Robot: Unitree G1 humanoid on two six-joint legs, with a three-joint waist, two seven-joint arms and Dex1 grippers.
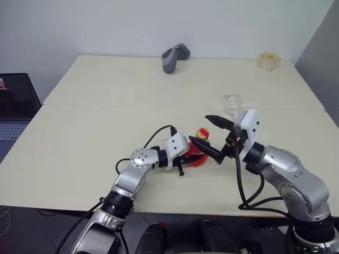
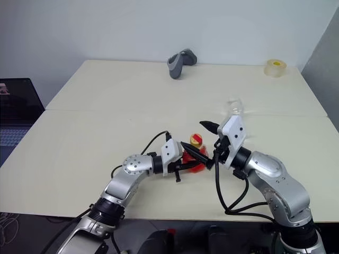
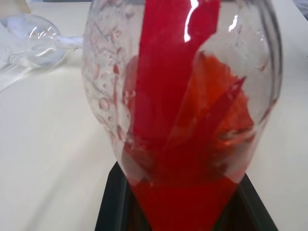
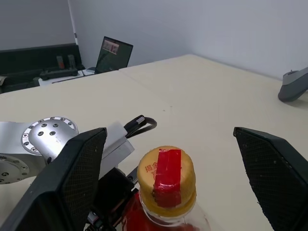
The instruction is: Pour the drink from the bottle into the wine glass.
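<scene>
Left gripper clamps the small clear red-filled plastic bottle upright, steadying it. Right gripper, fingers wide apart, straddles its yellow-red cap, likely for uncapping.

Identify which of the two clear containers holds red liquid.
The bottle with the yellow cap, held in the left gripper. The wine glass behind it looks empty.

Head pair looks down over table; wrist views close on bottle.
</scene>
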